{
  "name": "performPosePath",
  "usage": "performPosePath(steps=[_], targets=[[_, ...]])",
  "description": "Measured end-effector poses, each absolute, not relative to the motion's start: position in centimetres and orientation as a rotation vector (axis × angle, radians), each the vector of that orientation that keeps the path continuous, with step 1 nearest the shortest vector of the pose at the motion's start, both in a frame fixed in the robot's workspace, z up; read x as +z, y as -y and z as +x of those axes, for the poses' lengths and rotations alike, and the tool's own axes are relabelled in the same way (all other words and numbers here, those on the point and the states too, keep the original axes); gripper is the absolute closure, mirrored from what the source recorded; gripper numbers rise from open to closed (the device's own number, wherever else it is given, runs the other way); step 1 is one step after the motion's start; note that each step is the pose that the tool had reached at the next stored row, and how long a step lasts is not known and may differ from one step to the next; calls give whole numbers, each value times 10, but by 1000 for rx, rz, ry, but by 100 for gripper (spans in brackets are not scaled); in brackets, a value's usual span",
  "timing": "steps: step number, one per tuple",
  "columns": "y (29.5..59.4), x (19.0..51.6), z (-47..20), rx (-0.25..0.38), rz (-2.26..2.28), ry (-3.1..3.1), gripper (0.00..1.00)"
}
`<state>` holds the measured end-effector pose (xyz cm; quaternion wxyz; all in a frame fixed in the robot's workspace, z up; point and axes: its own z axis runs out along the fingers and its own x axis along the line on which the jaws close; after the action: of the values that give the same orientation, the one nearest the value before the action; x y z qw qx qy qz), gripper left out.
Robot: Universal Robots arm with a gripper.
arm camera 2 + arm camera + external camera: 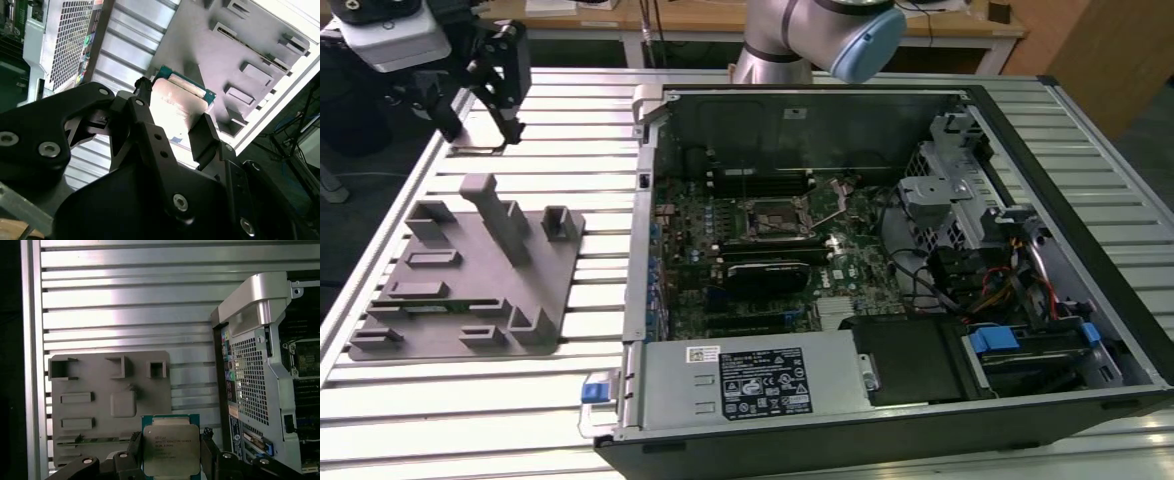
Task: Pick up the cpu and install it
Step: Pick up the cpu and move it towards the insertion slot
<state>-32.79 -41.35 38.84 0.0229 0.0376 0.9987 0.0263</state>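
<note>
The cpu point(171, 450), a flat square chip with a shiny metal top and a green rim, sits between the two black fingers of my gripper point(171, 456), which is shut on its edges. In the second wrist view the cpu point(182, 102) shows bright between the same fingers point(142, 100). The chip hangs above the grey plastic tray point(110, 405). In the exterior view my gripper point(483, 125) is up at the far left, over the slatted table beyond the tray point(467, 280). The black-framed motherboard socket point(774, 218) lies inside the open computer case point(801, 92), well toward the exterior view's right of the gripper.
The tray carries several upright posts and slots point(494, 215). The case's tall metal wall point(640, 200) stands between the tray and the motherboard. Cables and drive bays point(987, 270) fill the case's right side. The arm's base point(781, 40) rises behind the case.
</note>
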Motion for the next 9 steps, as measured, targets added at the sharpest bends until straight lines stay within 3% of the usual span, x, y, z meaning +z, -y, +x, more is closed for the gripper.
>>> performPosePath(steps=[9], targets=[[414,388,-306,82,116,-3093,45]])
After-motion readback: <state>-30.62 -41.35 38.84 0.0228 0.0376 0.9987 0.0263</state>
